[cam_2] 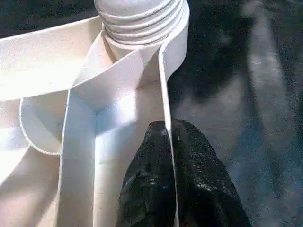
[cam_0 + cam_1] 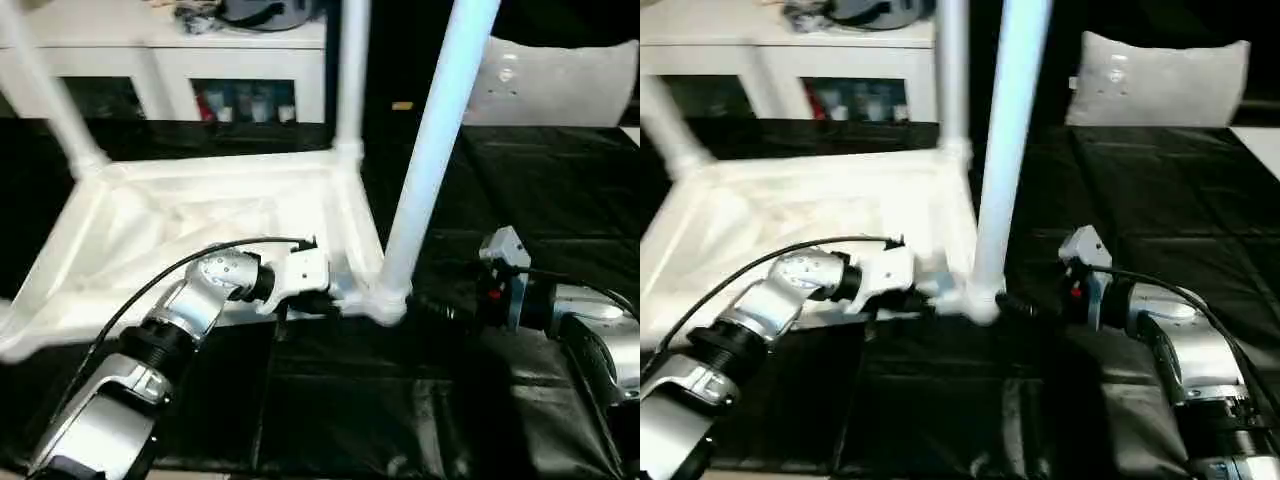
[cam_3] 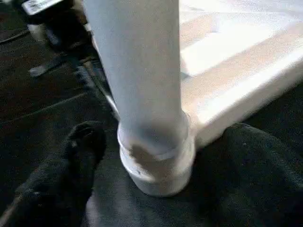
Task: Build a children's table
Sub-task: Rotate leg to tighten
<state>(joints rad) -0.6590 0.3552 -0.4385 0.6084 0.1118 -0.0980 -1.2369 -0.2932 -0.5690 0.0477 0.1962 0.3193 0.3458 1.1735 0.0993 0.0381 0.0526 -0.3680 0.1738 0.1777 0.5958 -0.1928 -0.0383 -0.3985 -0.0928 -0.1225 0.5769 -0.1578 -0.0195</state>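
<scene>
Left hand [image 1: 168, 156] pinching thin ribbed tabletop [image 2: 180, 230] rim, right hand [image 3: 156, 156] spread around smooth leg [image 2: 430, 150]

L tool [image 1: 171, 156]: two black fingers [image 1: 147, 189] pinched together on thin white rim wall of upturned tabletop [image 1: 42, 80], one finger inside, other outside. W/ rim running up to round corner socket [image 1: 177, 42], ribbed leg [image 1: 137, 14] end seated in it. White ribs cross inside. Black cover [image 1: 246, 94] beside rim.
</scene>
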